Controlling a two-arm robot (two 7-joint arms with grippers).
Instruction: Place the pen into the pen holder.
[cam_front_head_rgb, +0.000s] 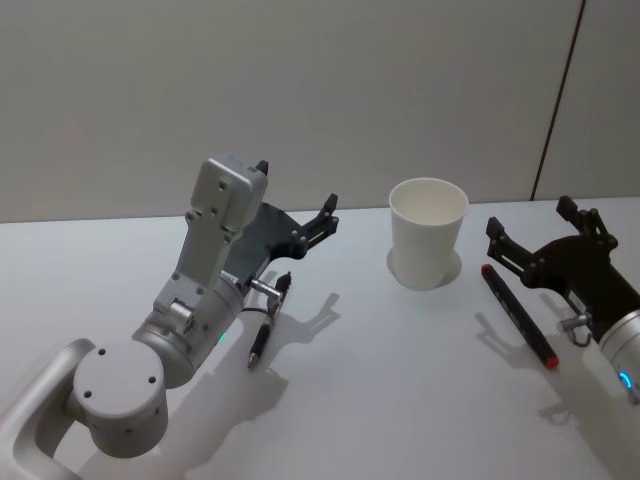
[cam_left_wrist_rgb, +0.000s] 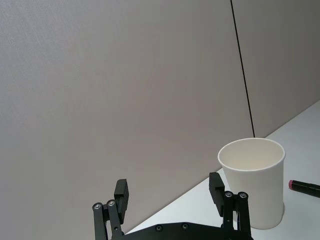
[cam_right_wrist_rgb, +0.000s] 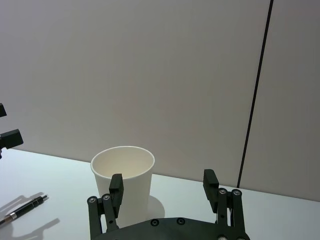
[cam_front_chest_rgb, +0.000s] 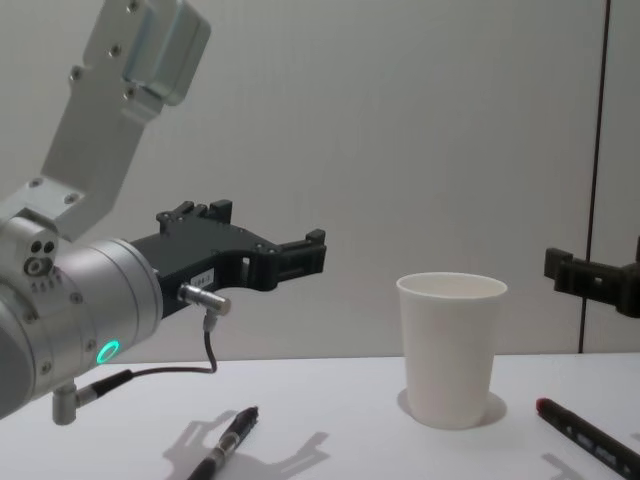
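Observation:
The pen holder (cam_front_head_rgb: 427, 232) is a white paper cup standing upright at the middle back of the table. A black pen with a silver clip (cam_front_head_rgb: 268, 325) lies on the table below my left gripper (cam_front_head_rgb: 297, 188), which hangs open and empty above it, pointing toward the cup. A black pen with red ends (cam_front_head_rgb: 518, 315) lies right of the cup, just below my right gripper (cam_front_head_rgb: 530, 218), also open and empty. The left wrist view shows the left gripper (cam_left_wrist_rgb: 168, 186) and the cup (cam_left_wrist_rgb: 252, 182). The right wrist view shows the right gripper (cam_right_wrist_rgb: 163, 181) facing the cup (cam_right_wrist_rgb: 122, 185).
The white table (cam_front_head_rgb: 400, 400) ends at a plain grey wall (cam_front_head_rgb: 320, 90) close behind the cup. A dark vertical seam (cam_front_head_rgb: 560, 90) runs down the wall at the right. A cable (cam_front_chest_rgb: 205, 345) hangs under the left wrist.

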